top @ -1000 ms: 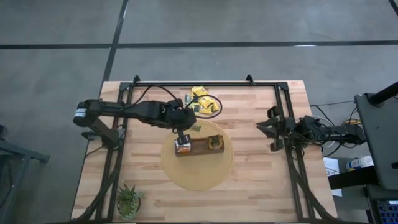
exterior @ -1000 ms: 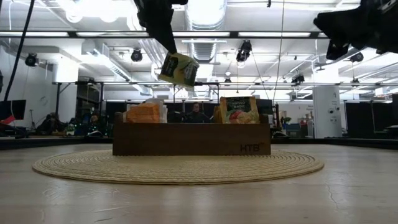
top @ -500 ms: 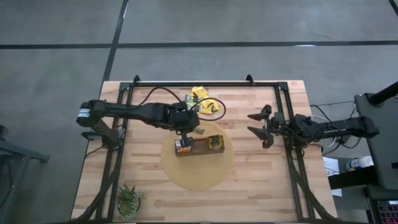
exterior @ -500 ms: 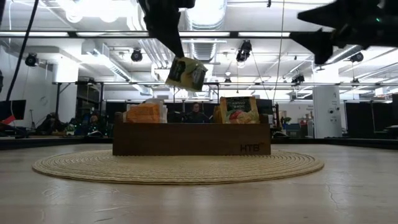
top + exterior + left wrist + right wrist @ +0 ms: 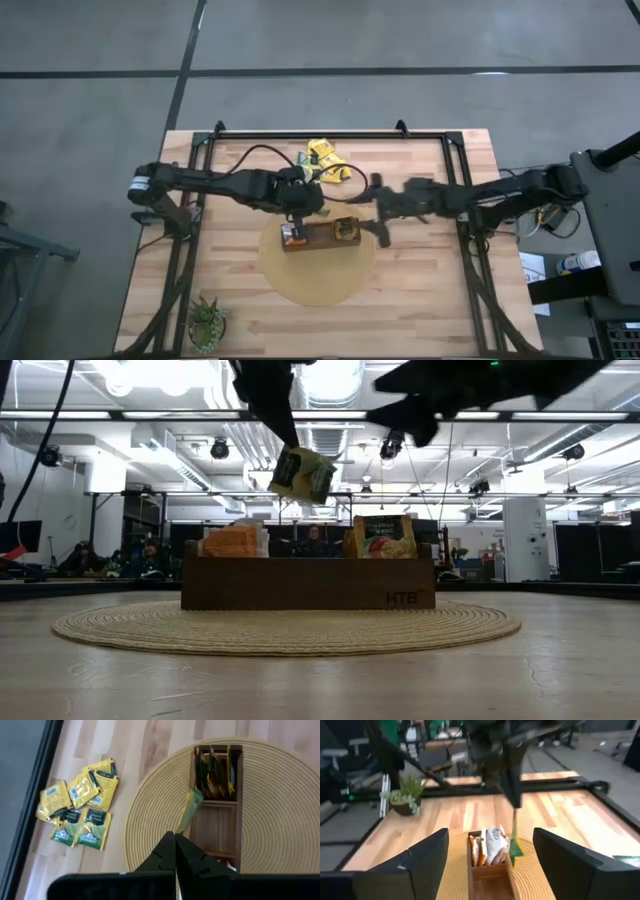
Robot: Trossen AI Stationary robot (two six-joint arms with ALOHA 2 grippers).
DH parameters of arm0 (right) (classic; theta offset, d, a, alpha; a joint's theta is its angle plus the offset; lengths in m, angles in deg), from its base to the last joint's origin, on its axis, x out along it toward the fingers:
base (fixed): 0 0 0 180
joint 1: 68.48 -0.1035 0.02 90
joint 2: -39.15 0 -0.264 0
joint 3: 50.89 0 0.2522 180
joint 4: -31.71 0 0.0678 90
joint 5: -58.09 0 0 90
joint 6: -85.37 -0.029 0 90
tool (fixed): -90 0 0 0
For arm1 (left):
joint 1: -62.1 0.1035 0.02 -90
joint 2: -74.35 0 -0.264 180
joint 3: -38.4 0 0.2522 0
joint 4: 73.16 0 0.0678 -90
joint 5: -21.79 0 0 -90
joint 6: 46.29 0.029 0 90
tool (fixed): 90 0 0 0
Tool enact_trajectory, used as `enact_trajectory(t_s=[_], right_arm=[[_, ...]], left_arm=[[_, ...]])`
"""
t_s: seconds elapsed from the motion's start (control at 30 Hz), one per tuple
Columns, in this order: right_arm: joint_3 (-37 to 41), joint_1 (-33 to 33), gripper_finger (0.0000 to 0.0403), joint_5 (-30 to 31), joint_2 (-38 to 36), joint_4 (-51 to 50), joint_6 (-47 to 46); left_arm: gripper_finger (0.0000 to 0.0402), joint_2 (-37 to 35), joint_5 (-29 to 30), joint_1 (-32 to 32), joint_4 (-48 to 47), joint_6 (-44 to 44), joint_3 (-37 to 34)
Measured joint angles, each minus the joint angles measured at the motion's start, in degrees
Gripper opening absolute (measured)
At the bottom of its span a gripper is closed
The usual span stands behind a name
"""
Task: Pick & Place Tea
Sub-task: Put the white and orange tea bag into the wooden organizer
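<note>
A green tea sachet (image 5: 303, 472) hangs from my left gripper (image 5: 175, 851), which is shut on it, above the long brown box (image 5: 322, 236) on the round woven mat (image 5: 318, 280). The box holds orange sachets (image 5: 232, 541) at one end and dark green and yellow ones at the other. Loose yellow and green tea sachets (image 5: 80, 800) lie on the table beyond the mat. My right gripper (image 5: 378, 208) stands wide open, above and to the right of the box, nearly level and pointing at it; in the right wrist view my right gripper (image 5: 490, 865) has nothing between its fingers. My left gripper pinches the green sachet by its upper edge (image 5: 286, 457) between its two fingers. The fingers come from above, slanting down. The sachet hangs tilted below them, its lower end (image 5: 192, 799) clear of the box.
A small potted plant (image 5: 207, 320) stands at the near left corner. A black metal frame (image 5: 330, 133) runs along the far edge and down both sides of the table. Bare wood lies to the near right of the mat.
My right gripper has swung from the table's right edge toward the box and has opened wide. My left gripper has kept its hold on the green sachet above the box.
</note>
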Motion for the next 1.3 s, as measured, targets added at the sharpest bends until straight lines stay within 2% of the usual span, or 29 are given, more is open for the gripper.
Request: enact_trajectory(t_s=[0.17,0.3,0.43,0.5,0.57,0.63,0.73,0.77,0.87,1.07,1.3], right_arm=[[-8.3,0.6,0.0276,-0.2,10.7,-1.4,1.7],[-14.0,1.6,0.0270,-3.9,18.3,-1.7,1.5],[-19.4,2.8,0.0262,-4.7,24.4,-4.3,0.0],[-21.9,3.4,0.0250,-4.7,26.4,-7.9,-0.2],[-24.3,3.7,0.0220,-4.7,28.0,-11.9,0.4],[-25.9,3.8,0.0167,-4.7,28.7,-15.5,1.9],[-27.2,3.7,0.0052,-4.7,29.1,-17.2,4.7],[-27.2,3.7,0.0031,-4.7,29.1,-17.3,5.7],[-26.7,3.7,0.0013,-4.5,28.3,-16.7,6.1],[-22.7,3.8,0.0010,-4.2,23.8,-15.1,5.9],[-14.1,3.8,0.0009,-4.2,16.3,-8.8,3.5]], left_arm=[[0.0000,0.0,0.7,-1.3,-1.1,0.0,0.7],[0.0000,0.0,0.7,-2.2,-1.4,-0.1,0.6],[0.0000,0.1,1.6,-2.8,-1.6,-0.4,0.6],[0.0000,0.1,1.9,-3.0,-2.2,-0.7,0.6],[0.0000,0.0,2.4,-3.1,-2.8,-1.2,0.6],[0.0000,0.0,2.7,-3.2,-3.6,-1.6,0.6],[0.0000,0.0,3.5,-3.3,-4.1,-1.9,0.6],[0.0000,0.0,3.6,-3.3,-4.1,-1.9,0.6],[0.0000,0.0,3.8,-3.3,-4.0,-2.4,0.6],[0.0002,-0.2,3.8,-3.6,-3.4,-3.2,0.6],[0.0030,-1.9,4.7,-3.9,-8.4,-4.5,0.4]])
